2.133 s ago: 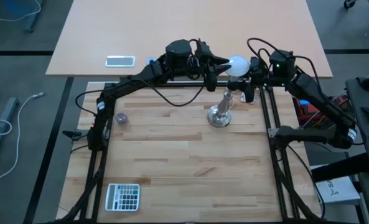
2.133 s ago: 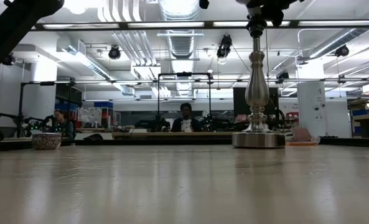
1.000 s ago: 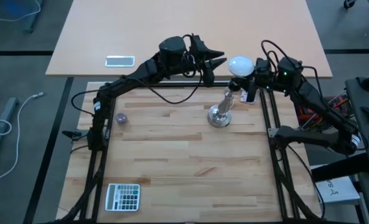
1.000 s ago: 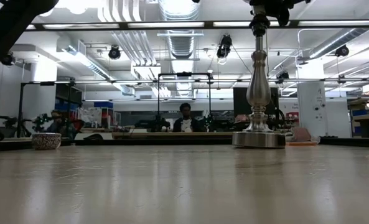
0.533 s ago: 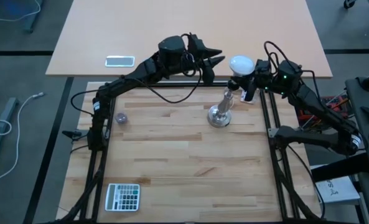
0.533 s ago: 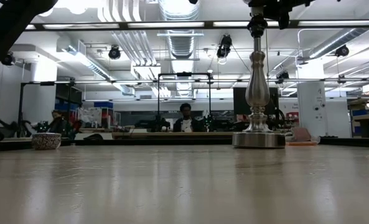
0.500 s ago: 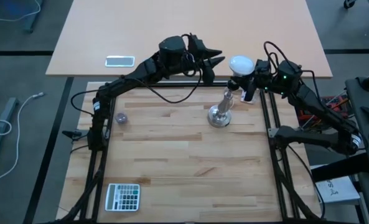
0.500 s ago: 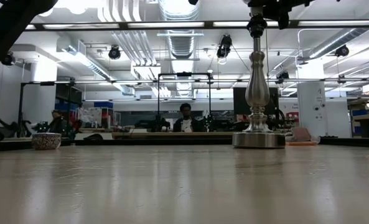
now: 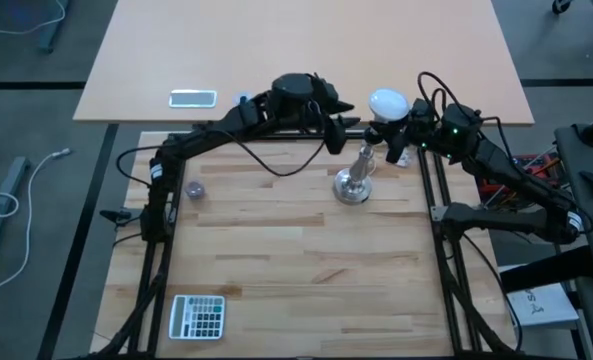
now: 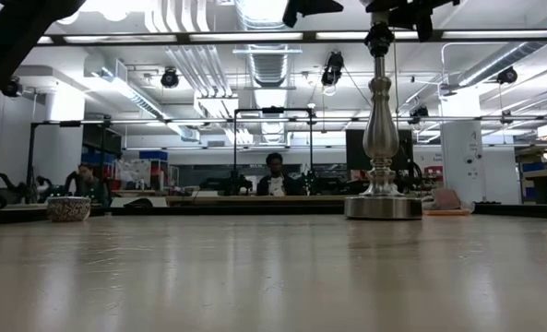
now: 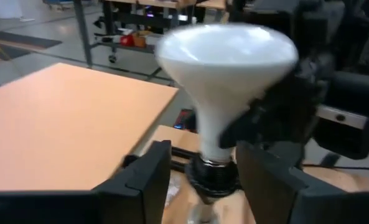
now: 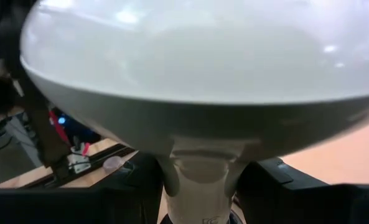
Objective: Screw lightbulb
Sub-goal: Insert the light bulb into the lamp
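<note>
The white lightbulb stands upright, globe up, with its base in the dark socket on top of the silver stand, near the table's far edge. My right gripper comes from the right and is shut on the bulb below the globe. My left gripper comes from the left. It is open, with one finger on either side of the socket, and I see no touch. My right gripper pinches the bulb's tapering neck between its two fingers, just under the wide globe. It comes about level from the table's right side. The bulb stays upright on the stand's socket.
A phone lies on the far table. A calculator sits at the near left, and a small patterned round thing at the left. The stand's round foot rests on the wood top. People sit in the room beyond.
My left gripper has come down beside the bulb, from the globe's height to the neck and socket. Its fingertip now shows at the top of the low view. The bulb and the stand have kept their place.
</note>
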Available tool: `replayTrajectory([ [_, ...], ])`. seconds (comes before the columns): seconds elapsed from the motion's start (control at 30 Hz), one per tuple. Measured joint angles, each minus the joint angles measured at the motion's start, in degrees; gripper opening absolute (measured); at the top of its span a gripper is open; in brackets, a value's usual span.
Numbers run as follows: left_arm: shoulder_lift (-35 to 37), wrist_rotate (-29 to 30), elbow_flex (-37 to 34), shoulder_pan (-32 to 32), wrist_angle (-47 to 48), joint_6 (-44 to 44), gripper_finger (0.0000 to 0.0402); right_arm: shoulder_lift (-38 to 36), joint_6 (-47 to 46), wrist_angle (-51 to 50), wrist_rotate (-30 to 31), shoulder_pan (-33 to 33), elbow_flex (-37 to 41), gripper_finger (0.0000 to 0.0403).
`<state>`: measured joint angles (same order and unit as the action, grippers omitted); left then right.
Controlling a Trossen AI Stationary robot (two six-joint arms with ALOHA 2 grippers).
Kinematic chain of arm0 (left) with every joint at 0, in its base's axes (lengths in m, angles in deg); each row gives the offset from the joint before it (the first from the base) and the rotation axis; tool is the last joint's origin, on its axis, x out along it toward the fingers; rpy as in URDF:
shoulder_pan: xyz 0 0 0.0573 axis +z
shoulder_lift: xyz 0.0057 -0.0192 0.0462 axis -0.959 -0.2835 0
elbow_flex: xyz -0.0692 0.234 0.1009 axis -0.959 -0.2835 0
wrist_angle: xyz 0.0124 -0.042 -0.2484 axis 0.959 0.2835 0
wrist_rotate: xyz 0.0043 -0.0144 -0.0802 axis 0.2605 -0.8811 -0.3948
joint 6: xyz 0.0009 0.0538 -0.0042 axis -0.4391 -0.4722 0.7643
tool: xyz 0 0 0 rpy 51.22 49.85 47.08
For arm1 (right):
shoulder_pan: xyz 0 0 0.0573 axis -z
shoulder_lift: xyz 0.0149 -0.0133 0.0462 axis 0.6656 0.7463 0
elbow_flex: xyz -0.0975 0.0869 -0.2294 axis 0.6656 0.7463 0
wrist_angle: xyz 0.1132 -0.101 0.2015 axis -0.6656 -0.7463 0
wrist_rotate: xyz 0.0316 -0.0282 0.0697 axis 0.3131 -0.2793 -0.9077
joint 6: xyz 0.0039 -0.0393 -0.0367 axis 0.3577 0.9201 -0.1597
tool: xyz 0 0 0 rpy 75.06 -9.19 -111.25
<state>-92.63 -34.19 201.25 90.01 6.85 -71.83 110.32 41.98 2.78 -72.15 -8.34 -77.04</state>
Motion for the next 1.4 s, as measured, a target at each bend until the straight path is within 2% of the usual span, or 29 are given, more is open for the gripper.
replayTrajectory([
  [0.27,-0.2,-0.3,-6.1,-1.5,-7.1,1.5,0.0201,0.1,-4.5,-0.1,0.7,-0.2,0.0,0.0151],
  [0.5,-0.2,0.1,-8.4,-1.3,-10.3,2.4,0.0203,0.4,-2.3,-1.4,0.1,-0.3,-0.8,0.0152],
  [0.67,0.0,0.1,-8.4,-1.4,-12.2,1.2,0.0204,0.5,-1.3,-4.1,0.0,-0.3,-0.7,0.0201],
  [0.8,-0.1,0.1,-8.4,-1.2,-12.7,0.1,0.0203,0.7,-0.4,-4.8,0.0,-1.1,-0.7,0.0215],
  [1.4,-0.1,0.0,-9.0,0.8,-15.4,-1.2,0.0204,-1.0,4.6,-4.1,0.0,-1.9,-0.9,0.0148],
])
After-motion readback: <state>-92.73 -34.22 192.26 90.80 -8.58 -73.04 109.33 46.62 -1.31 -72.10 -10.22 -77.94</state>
